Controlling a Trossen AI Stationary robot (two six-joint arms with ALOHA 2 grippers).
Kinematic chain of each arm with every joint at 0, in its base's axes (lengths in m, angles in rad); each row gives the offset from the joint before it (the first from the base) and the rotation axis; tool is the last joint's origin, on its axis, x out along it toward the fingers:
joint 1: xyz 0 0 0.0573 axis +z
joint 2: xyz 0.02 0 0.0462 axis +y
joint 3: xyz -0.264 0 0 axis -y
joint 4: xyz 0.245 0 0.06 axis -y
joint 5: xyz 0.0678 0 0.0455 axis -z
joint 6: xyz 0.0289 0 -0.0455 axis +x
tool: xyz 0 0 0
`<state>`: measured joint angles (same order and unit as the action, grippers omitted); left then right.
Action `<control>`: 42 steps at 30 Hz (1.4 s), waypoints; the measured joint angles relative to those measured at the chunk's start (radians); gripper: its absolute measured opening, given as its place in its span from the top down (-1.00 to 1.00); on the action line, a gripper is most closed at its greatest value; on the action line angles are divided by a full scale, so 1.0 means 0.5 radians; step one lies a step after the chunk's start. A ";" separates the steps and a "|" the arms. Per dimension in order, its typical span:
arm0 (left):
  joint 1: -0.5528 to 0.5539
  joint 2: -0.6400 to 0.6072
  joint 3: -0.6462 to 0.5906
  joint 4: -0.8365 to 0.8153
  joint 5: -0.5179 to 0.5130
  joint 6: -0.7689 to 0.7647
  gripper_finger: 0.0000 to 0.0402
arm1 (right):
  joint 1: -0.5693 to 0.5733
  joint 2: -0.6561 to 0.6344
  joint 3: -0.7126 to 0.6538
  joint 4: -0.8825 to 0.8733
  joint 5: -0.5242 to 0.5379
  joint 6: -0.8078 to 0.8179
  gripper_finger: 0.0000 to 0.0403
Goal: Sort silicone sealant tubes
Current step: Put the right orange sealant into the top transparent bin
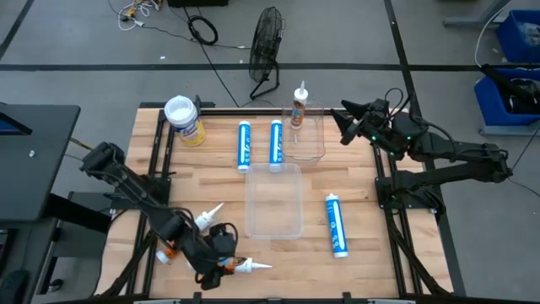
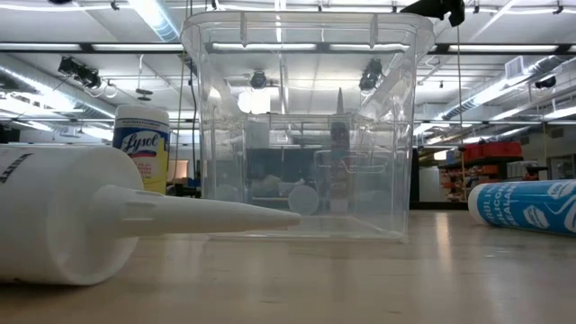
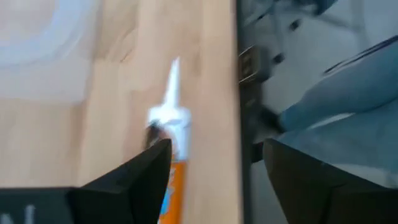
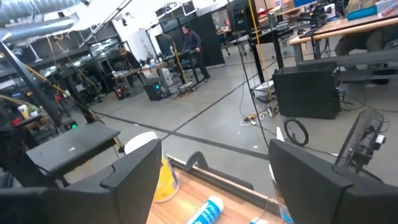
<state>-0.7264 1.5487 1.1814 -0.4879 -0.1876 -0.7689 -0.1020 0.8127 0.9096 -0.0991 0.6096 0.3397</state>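
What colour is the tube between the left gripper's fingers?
Orange, with a white nozzle; the left wrist view shows it best.

the wooden table (image 1: 354, 181) stands on a grey concrete floor (image 1: 84, 34) crossed by dark lines. beyond the table's far edge a black floor fan (image 1: 267, 42) stands, with a coiled black cable (image 1: 202, 30) lying to its left. blue bins (image 1: 515, 38) sit at the far right, and a dark desk top (image 1: 29, 156) lies to the left of the table. across the room, long ceiling lights (image 2: 153, 13) run under a white ceiling, and orange racking (image 2: 486, 153) shows at the right. farther off, workbenches (image 4: 348, 37) carry equipment and a person (image 4: 191, 46) stands at a cluttered bench.
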 joint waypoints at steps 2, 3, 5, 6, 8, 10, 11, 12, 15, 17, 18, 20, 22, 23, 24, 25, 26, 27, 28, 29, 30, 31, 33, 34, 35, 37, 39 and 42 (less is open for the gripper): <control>-0.009 0.021 0.000 -0.086 -0.040 0.008 -0.38 | 0.000 -0.011 0.000 -0.035 0.001 0.007 -0.49; -0.009 0.032 0.000 -0.109 -0.077 0.017 -0.40 | -0.001 -0.013 0.000 -0.052 0.000 0.029 -0.49; -0.010 0.050 -0.001 -0.130 -0.141 0.098 -0.44 | -0.001 -0.017 0.000 -0.082 0.000 0.040 -0.49; -0.009 0.068 -0.001 -0.093 -0.151 0.120 -0.45 | -0.001 -0.018 0.000 -0.100 0.000 0.039 -0.49; -0.017 0.122 0.000 -0.028 -0.155 0.123 -0.46 | -0.001 -0.020 0.000 -0.125 0.000 0.039 -0.49; -0.038 0.185 0.000 0.016 -0.155 0.108 -0.47 | -0.001 -0.021 0.000 -0.125 0.000 0.043 -0.49; -0.043 0.216 0.000 0.040 -0.152 0.088 -0.47 | 0.002 -0.023 0.000 -0.125 -0.001 0.043 -0.49; -0.053 0.248 0.000 0.043 -0.149 0.053 -0.47 | 0.007 -0.027 0.000 -0.127 -0.002 0.043 -0.49; -0.087 0.334 0.000 0.061 -0.124 -0.016 -0.47 | 0.030 -0.035 0.000 -0.129 -0.002 0.040 -0.49; -0.110 0.372 0.000 0.065 -0.128 -0.028 -0.48 | 0.040 -0.043 0.000 -0.149 -0.002 0.038 -0.49; -0.117 0.386 0.000 0.063 -0.129 -0.046 -0.49 | 0.044 -0.050 0.000 -0.164 -0.002 0.038 -0.49; -0.120 0.408 0.000 0.066 -0.130 -0.064 -0.53 | 0.049 -0.061 0.000 -0.190 -0.002 0.038 -0.49; -0.120 0.425 0.000 0.071 -0.135 -0.065 -0.56 | 0.051 -0.072 0.000 -0.213 -0.001 0.038 -0.49; -0.125 0.433 0.000 0.063 -0.142 -0.066 -0.58 | 0.052 -0.073 0.000 -0.210 -0.001 0.037 -0.49; -0.125 0.438 0.000 0.039 -0.143 -0.074 -0.60 | 0.052 -0.077 0.000 -0.210 -0.002 0.037 -0.49; -0.126 0.441 -0.002 0.014 -0.146 -0.084 -0.62 | 0.052 -0.080 0.000 -0.213 -0.002 0.037 -0.49; -0.127 0.441 -0.002 -0.012 -0.152 -0.100 -0.63 | 0.052 -0.081 0.000 -0.212 -0.002 0.037 -0.49; -0.127 0.441 -0.002 -0.040 -0.164 -0.114 -0.64 | 0.052 -0.082 0.000 -0.211 -0.001 0.037 -0.49; -0.125 0.441 -0.002 -0.060 -0.169 -0.117 -0.66 | 0.052 -0.082 0.000 -0.211 -0.001 0.037 -0.49; -0.126 0.441 -0.002 -0.073 -0.169 -0.117 -0.67 | 0.052 -0.081 0.000 -0.211 -0.002 0.037 -0.49; -0.125 0.441 -0.003 -0.073 -0.169 -0.114 -0.68 | 0.051 -0.081 0.000 -0.212 -0.001 0.037 -0.49; -0.126 0.441 -0.003 -0.067 -0.170 -0.103 -0.69 | 0.051 -0.081 0.000 -0.212 -0.001 0.037 -0.49; -0.134 0.441 -0.003 -0.068 -0.174 -0.101 -0.71 | 0.051 -0.082 0.000 -0.213 -0.001 0.037 -0.49; -0.137 0.441 -0.003 -0.068 -0.181 -0.100 -0.72 | 0.051 -0.081 0.000 -0.215 -0.001 0.037 -0.49; -0.137 0.441 -0.003 -0.068 -0.181 -0.094 -0.73 | 0.051 -0.081 0.000 -0.216 -0.002 0.037 -0.49; -0.139 0.441 -0.004 -0.066 -0.193 -0.092 -0.73 | 0.051 -0.081 0.000 -0.217 -0.002 0.037 -0.49; -0.140 0.440 -0.030 -0.053 -0.194 -0.093 -0.74 | 0.051 -0.081 0.000 -0.221 -0.001 0.037 -0.49; -0.150 0.441 -0.090 -0.069 -0.183 -0.113 -0.74 | 0.051 -0.081 0.000 -0.222 -0.001 0.037 -0.49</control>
<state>-0.8013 1.7691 1.1364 -0.5223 -0.2790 -0.8252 -0.0765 0.7723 0.9096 -0.2102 0.6090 0.3584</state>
